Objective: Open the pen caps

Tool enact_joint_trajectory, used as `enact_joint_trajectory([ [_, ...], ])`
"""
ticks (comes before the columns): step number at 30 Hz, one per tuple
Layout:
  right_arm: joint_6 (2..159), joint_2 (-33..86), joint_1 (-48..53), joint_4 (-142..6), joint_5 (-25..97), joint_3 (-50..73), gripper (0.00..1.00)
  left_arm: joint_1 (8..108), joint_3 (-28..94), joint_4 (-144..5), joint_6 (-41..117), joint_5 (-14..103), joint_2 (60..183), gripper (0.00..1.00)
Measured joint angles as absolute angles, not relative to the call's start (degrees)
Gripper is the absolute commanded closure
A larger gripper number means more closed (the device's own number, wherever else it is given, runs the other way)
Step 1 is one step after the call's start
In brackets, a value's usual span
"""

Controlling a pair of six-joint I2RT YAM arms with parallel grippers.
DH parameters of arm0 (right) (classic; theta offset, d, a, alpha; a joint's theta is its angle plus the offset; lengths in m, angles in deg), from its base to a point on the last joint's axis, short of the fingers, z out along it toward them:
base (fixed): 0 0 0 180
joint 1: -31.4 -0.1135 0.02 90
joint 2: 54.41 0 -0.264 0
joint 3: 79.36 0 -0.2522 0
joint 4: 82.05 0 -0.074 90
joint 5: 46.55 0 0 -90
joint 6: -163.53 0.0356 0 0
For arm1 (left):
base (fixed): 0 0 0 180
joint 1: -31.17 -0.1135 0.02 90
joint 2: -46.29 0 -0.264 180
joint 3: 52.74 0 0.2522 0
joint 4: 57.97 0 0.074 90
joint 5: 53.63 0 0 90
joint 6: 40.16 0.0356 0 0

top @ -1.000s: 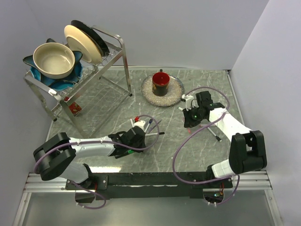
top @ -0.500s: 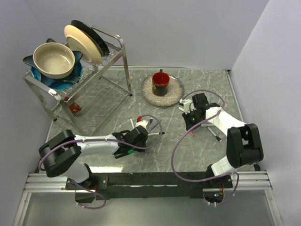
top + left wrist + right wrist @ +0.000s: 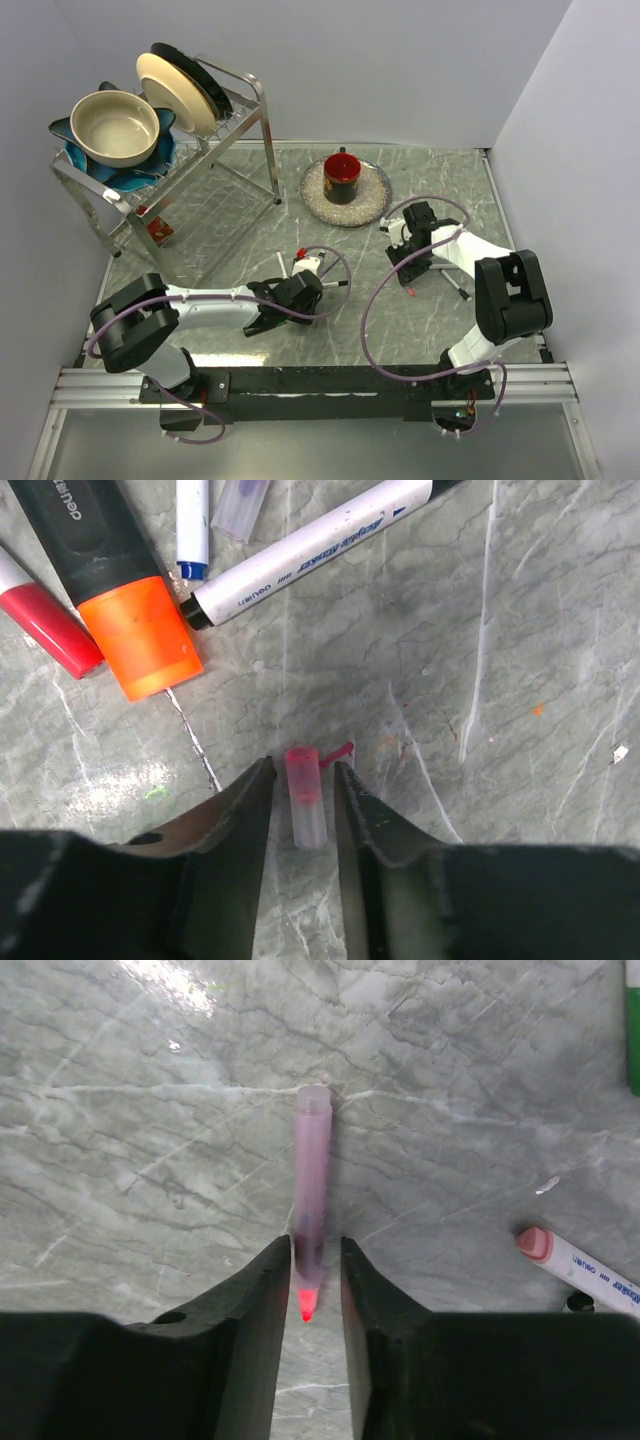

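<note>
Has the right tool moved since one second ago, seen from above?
Yes: the right tool has shifted slightly down in the top view, away from the speckled plate under the red cup.

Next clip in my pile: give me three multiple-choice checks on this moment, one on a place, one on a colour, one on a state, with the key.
1. Where does the red mug stand?
A on the round speckled plate
B in the far left corner
C at the near edge

2. What colour is the tip of the translucent pink pen lying between the fingers of the right claw?
A blue
B red
C green

3. How is the orange cap in the left wrist view?
A lying loose by itself
B split in two
C seated on the thick black marker body

Key:
1 A, the top view shows the mug at the plate's middle.
2 B, the right wrist view shows a bright red point.
3 C, cap and body form one piece with no gap.
</note>
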State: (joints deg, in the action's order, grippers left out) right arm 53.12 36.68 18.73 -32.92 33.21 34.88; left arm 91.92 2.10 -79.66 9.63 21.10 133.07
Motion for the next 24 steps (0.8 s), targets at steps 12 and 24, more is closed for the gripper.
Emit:
enact_joint_trajectory([
  [12, 52.05, 36.05, 19.19, -31.13, 31.64, 34.85, 0.50, 92.56, 1.97, -82.89, 8.85, 20.62, 125.55, 0.45],
  [24, 46.13, 24.05, 29.46, -28.13, 19.84, 33.61, 0.49, 92.19, -3.84, -81.65, 10.18, 19.92, 102.77, 0.06],
])
